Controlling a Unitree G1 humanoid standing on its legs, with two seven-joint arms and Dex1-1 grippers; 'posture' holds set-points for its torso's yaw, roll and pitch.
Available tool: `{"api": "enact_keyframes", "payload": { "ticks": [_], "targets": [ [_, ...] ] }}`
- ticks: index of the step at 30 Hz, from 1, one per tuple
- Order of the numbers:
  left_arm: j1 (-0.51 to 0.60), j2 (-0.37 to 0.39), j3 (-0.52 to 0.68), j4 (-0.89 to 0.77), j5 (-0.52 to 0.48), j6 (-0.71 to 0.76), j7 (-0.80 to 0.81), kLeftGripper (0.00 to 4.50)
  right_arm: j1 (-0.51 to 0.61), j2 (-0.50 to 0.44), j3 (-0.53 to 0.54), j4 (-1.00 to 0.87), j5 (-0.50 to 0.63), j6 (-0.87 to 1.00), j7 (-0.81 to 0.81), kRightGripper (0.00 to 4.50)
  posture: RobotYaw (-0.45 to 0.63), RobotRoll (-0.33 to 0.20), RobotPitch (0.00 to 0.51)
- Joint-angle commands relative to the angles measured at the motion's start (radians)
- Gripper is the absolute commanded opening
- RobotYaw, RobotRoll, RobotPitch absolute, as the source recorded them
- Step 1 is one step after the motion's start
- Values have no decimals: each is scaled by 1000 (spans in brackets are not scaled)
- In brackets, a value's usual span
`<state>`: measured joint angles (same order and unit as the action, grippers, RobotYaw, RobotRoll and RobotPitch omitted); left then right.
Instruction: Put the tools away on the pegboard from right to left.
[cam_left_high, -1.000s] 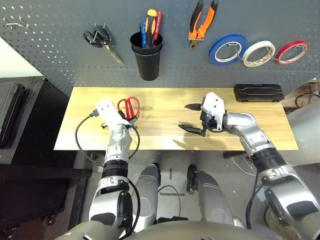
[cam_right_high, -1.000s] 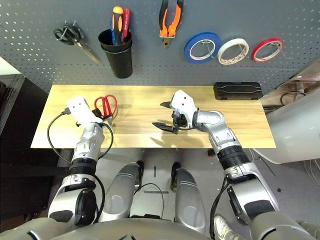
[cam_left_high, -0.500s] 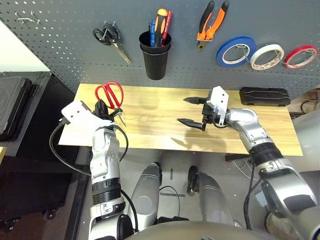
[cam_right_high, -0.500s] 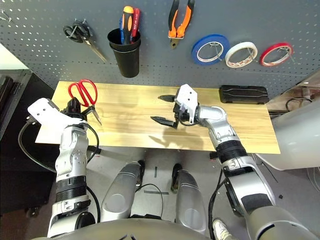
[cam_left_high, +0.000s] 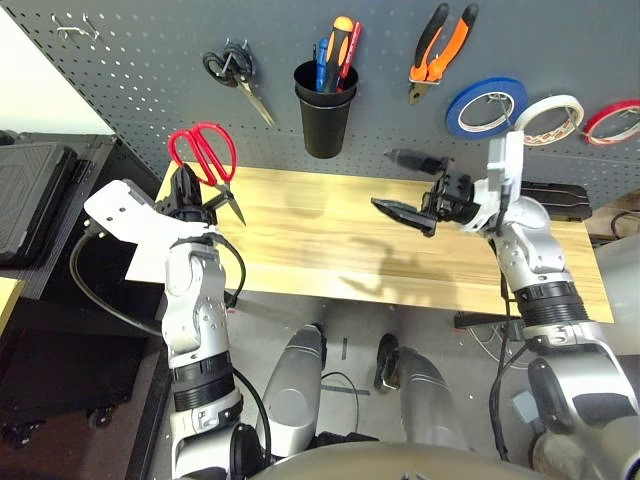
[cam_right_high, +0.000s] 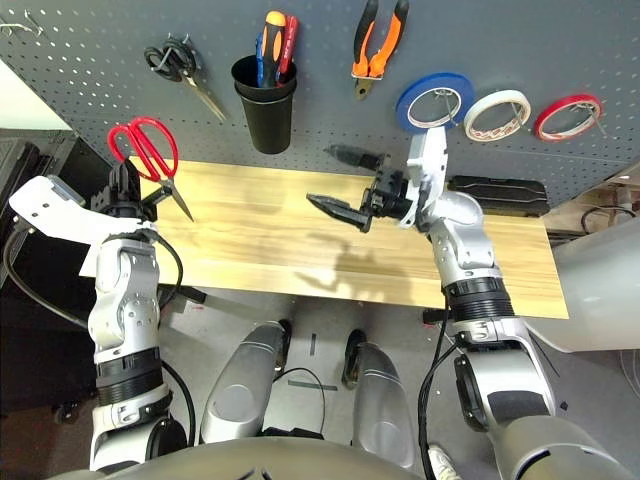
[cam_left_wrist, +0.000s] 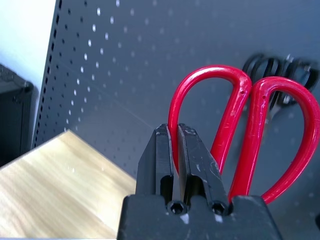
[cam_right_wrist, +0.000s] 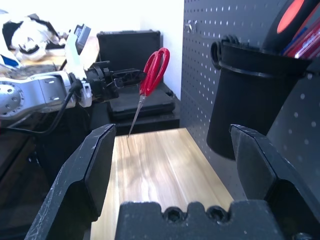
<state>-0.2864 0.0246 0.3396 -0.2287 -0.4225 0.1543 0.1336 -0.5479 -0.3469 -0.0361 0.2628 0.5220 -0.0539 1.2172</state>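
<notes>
Red-handled scissors (cam_left_high: 204, 158) were clamped in the closed left gripper (cam_left_high: 186, 196), lifted off the wooden table (cam_left_high: 320, 240) in front of the pegboard (cam_left_high: 150, 60), blades pointing down. Half a second before, they were lower, over the table's left end. Further right hung black-handled scissors (cam_left_high: 236, 74), a black cup (cam_left_high: 326, 110) with screwdrivers, pliers (cam_left_high: 438, 50) and three tape rolls (cam_left_high: 488, 105). The right gripper (cam_left_high: 410, 186) was wide open and empty; it had risen toward the board.
</notes>
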Motion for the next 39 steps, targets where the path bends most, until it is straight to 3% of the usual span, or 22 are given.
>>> {"api": "enact_keyframes", "payload": {
  "ticks": [1, 14, 27, 39],
  "targets": [
    [-16, 18, 12, -36, -23, 21, 0, 28, 18, -19, -23, -55, 31, 33, -1, 4500, 366, 0, 216],
    [-106, 69, 17, -5, -56, 53, -16, 28, -13, -16, -76, -75, 62, 61, -62, 4500, 342, 0, 208],
    [-216, 63, -2, 118, -48, 33, -54, 28, -16, -11, -80, -50, 52, 36, -79, 4500, 328, 0, 203],
    [-394, 122, -1, 438, -3, -12, -105, 28, -31, -1, -73, -25, 35, 10, -90, 4500, 317, 0, 196]
  ]
}}
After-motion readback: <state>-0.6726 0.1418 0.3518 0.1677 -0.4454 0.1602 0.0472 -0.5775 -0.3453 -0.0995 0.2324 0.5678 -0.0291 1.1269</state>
